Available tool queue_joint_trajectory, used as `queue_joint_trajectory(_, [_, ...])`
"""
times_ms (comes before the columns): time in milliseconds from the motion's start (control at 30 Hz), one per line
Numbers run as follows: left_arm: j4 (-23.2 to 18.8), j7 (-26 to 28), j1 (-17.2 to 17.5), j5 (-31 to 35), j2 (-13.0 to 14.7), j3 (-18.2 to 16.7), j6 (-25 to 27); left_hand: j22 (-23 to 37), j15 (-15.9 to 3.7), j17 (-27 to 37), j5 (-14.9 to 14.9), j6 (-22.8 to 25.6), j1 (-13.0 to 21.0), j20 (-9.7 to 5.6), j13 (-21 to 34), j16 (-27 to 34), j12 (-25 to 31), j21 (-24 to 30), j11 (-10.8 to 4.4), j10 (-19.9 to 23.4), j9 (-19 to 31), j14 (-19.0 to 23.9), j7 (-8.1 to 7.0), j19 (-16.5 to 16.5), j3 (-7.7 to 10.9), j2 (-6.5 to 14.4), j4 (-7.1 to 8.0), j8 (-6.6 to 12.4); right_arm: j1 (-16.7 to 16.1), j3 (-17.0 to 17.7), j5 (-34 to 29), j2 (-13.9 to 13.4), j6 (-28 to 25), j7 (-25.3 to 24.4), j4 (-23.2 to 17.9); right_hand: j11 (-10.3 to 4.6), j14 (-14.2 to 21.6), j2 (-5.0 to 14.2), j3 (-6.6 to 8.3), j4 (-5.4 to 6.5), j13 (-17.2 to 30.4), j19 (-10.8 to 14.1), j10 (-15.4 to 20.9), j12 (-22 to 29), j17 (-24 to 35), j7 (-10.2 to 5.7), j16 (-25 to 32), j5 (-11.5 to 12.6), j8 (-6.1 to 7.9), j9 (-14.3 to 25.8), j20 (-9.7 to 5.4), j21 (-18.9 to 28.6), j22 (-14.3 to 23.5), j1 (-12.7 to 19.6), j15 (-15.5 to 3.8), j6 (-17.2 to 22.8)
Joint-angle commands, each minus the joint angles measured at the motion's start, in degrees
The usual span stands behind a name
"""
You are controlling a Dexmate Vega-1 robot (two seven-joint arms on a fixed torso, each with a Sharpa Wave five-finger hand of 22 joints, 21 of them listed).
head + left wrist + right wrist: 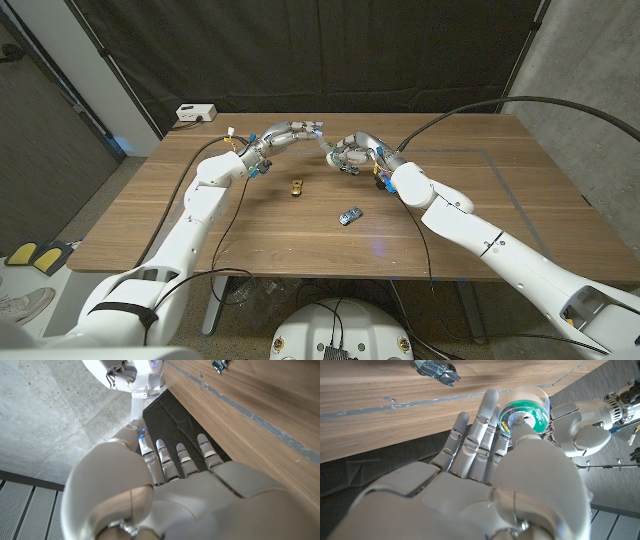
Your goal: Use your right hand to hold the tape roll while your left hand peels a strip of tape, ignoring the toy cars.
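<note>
Fingers of right hand clamp tape roll | left hand fingers apart, beside roll

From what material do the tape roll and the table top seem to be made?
The small clear tape roll held by the right hand looks like glossy transparent plastic film wound on a core with a green printed label; the label shows through it. The brown table top looks like matte wood or wood veneer, judging by its long grain lines; I cannot tell which.
</note>
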Motion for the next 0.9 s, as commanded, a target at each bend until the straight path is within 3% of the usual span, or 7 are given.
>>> queue_joint_trajectory(33, [-0.45, 2.24, 0.65, -0.02, -0.43, -0.19, -0.48, 0.14, -1.02, 0.11, -0.17, 1.36, 1.01, -0.56, 0.01, 0.23, 0.35, 0.45, -0.17, 0.92, 0.35, 0.65, 1.65, 0.54, 0.59, 0.84, -0.09, 0.39, 0.49, -0.05, 0.29, 0.29, 1.38, -0.24, 1.23, -6.37, 0.5, 1.88, -0.09, -0.03, 8.44, -0.31, 6.95, 0.25, 0.26, -1.86, -0.19, 0.45, 0.28, 0.19, -4.35, 0.54, 0.0, 1.68, -3.21, 3.75])
queue_joint_trajectory(67, [-0.47, 2.15, 0.6, 0.07, -0.27, -0.07, -0.61, 0.14, -1.17, 0.1, -0.19, 1.26, 1.15, -0.74, 0.01, 0.16, 0.29, 0.5, -0.2, 0.93, 0.5, 0.57, 2.07, 0.61, 0.66, 0.95, -0.11, 0.39, 0.52, -0.04, 0.32, 0.39, 1.38, -0.31, 1.34, -6.32, 0.39, 1.87, -0.09, -0.03, 8.48, -0.27, 6.96, 0.25, 0.17, -1.84, -0.32, 0.44, 0.24, 0.19, -4.33, 0.63, -0.04, 1.68, -3.21, 3.73])
queue_joint_trajectory(133, [-0.8, 2.38, 0.67, 0.41, 0.0, 0.16, -0.71, 0.13, -1.64, 0.05, -0.31, 1.55, 1.75, -1.17, 0.2, -0.08, -0.12, 0.58, -0.28, 0.58, 1.55, 0.47, 5.0, 0.6, 0.92, 1.6, -0.11, 0.84, 0.57, -0.04, 0.33, 0.49, 1.75, -0.51, 1.69, -6.3, 0.48, 1.87, -0.1, -0.03, 8.47, -0.35, 6.99, 0.21, 0.28, -1.77, -0.26, 0.44, 0.2, 0.19, -4.38, 0.71, -0.1, 1.67, -3.21, 3.73])
queue_joint_trajectory(233, [-1.07, 1.58, 0.42, 0.59, 0.65, 0.73, -0.55, 0.11, -1.8, 0.11, -0.35, 1.38, 2.63, -1.71, 0.46, -0.66, -0.71, 0.64, 0.15, -0.44, 2.73, -0.73, 6.9, 0.51, 1.56, 2.85, -0.08, 1.3, 0.49, 0.02, 0.21, 0.69, 2.33, -1.21, 2.16, -6.36, 0.49, 1.89, -0.11, 0.0, 8.54, -0.42, 7.0, 0.18, 0.3, -1.78, -0.32, 0.43, 0.14, 0.2, -4.4, 0.86, -0.23, 1.64, -3.21, 3.74])
queue_joint_trajectory(467, [-0.34, -2.1, -0.56, -0.77, 1.35, 1.69, -0.4, 0.06, -1.62, 0.23, -0.52, -0.27, 3.25, -2.22, 0.87, -1.27, -1.37, 0.41, 0.46, -1.8, 4.71, -2.17, 8.09, -0.38, 2.05, 3.95, 0.1, 1.72, 0.2, -0.39, -2.11, 1.41, 1.11, -3.83, 2.38, -6.19, 0.65, 1.78, -0.13, -0.09, 8.68, -0.44, 7.16, 0.2, 0.58, -1.7, -0.21, 0.44, 0.12, 0.26, -4.42, 1.18, -0.44, 1.71, -3.21, 3.91])
queue_joint_trajectory(567, [0.06, -4.34, -1.04, -1.66, 1.44, 1.96, -0.17, 0.03, -1.15, 0.37, -0.66, -1.38, 3.77, -2.48, 1.27, -1.83, -1.75, 0.31, 2.3, -2.81, 6.57, -3.82, 9.3, -0.87, 2.55, 4.8, 0.25, 2.33, -0.08, -0.75, -3.89, 2.04, -0.74, -5.42, 2.01, -6.25, 0.77, 1.76, -0.15, -0.11, 8.77, -0.56, 7.15, 0.17, 0.8, -1.69, -0.1, 0.44, 0.12, 0.28, -4.49, 1.33, -0.56, 1.74, -3.21, 4.06])
queue_joint_trajectory(900, [-1.99, -6.55, -0.18, -3.04, 1.91, 1.91, 1.04, -0.01, -0.74, 0.64, -0.87, -3.12, 4.24, -3.03, 1.95, -1.98, -1.97, 0.19, 2.76, -3.87, 9.57, -4.91, 10.9, -1.56, 3.32, 5.65, 0.65, 3.39, -1.32, -1.32, -8.22, 5.51, -7.31, -11.45, 2.02, -5.97, 1.52, 1.46, -0.25, -0.45, 9.12, -0.19, 8.23, 0.39, 1.98, -1.02, 0.62, 0.5, 0.18, 0.28, -4.17, 2.34, -1.17, 2.04, -3.2, 5.02])
